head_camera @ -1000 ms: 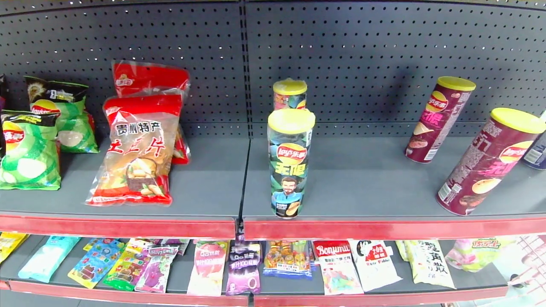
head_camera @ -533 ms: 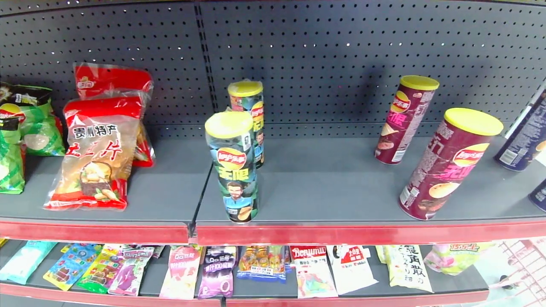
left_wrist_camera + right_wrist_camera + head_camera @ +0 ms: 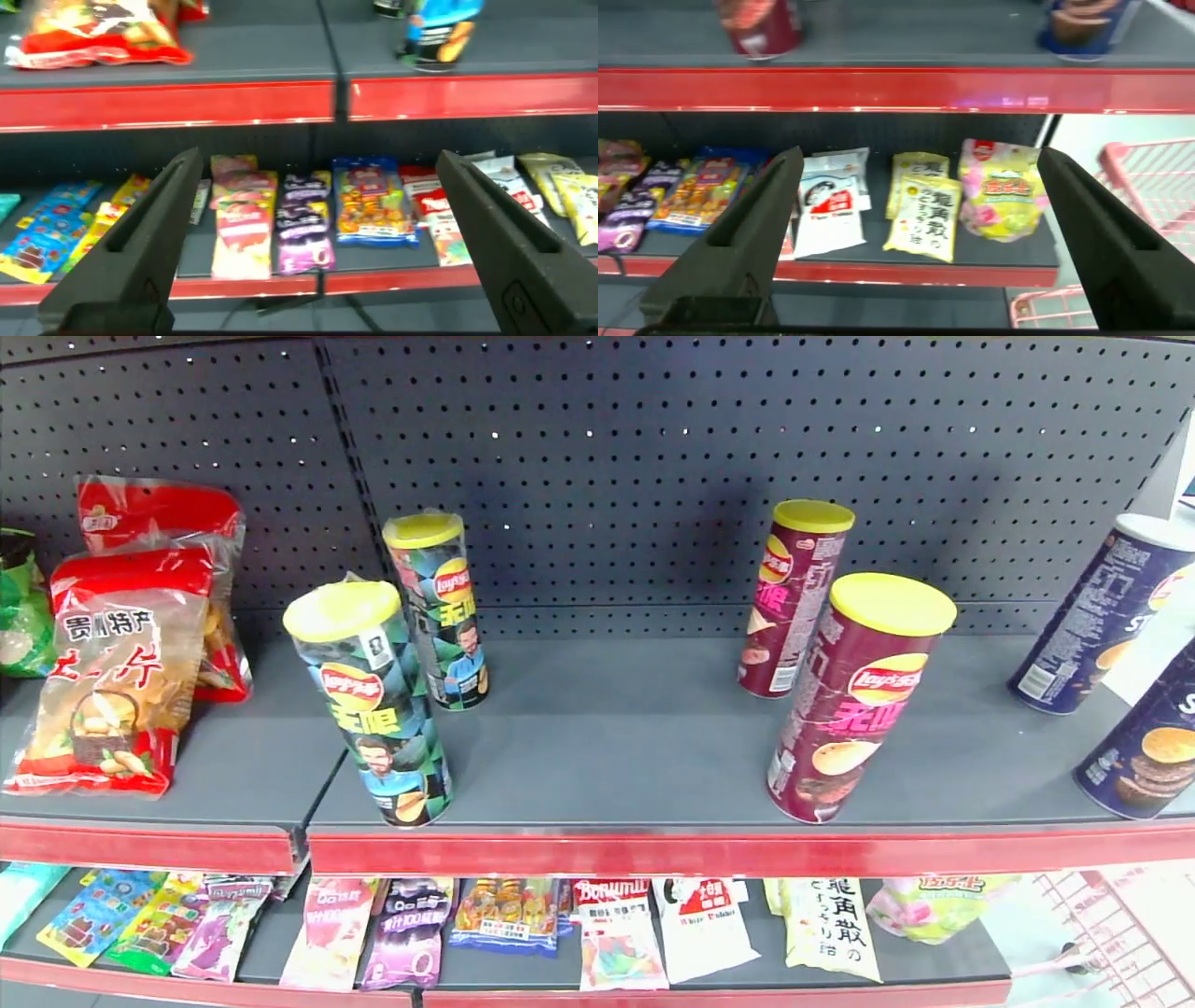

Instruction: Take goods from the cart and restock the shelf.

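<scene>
Released and empty, the left end effector [image 3: 316, 157] and right end effector [image 3: 920, 154] face the shelf [image 3: 187, 98].

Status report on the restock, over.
Left gripper open, empty. Right gripper open, empty. Cart low on the right, nothing taken yet. Shelf middle bare, nothing blocking.

I log: grey shelf [image 3: 607, 747] with red front edge; dark back panel [image 3: 653, 476], dotted; maroon cans [image 3: 854, 709] and teal-and-black patterned cans [image 3: 378, 709], all yellow-lidded; navy cans [image 3: 1088, 616]; red-and-clear bags [image 3: 112, 672]; pink wire cart [image 3: 1148, 187].
</scene>
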You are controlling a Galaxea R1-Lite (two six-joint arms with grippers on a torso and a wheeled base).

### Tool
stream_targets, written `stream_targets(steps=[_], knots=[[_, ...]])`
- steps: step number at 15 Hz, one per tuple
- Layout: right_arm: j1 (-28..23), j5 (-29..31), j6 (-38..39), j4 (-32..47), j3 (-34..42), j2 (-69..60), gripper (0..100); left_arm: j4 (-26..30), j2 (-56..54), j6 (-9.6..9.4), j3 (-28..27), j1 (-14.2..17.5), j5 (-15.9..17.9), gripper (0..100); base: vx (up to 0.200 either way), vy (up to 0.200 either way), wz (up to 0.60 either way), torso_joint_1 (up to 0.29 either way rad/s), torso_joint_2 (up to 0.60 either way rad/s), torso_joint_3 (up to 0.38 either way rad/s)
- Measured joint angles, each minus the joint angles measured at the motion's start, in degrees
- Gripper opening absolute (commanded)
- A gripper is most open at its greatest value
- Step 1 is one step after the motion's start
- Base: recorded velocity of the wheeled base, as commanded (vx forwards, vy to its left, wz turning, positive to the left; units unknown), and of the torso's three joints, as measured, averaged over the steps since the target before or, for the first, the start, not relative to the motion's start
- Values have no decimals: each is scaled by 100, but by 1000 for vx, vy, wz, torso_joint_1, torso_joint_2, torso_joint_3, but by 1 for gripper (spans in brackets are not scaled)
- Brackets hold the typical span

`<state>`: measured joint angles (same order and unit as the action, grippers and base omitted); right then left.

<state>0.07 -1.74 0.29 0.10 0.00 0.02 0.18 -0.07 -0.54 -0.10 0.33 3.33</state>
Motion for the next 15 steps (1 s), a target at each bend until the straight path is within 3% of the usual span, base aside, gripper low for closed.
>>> stream_targets(steps=[5,15], knots=[[-2,0,6,0,0,0,100,0,0,0,0,-2,-2,100,0,-200,0,3,5,4],[-2,0,6,-2,0,0,100,0,0,10,0,-2,-7,100,0,0,0,0,0,0]])
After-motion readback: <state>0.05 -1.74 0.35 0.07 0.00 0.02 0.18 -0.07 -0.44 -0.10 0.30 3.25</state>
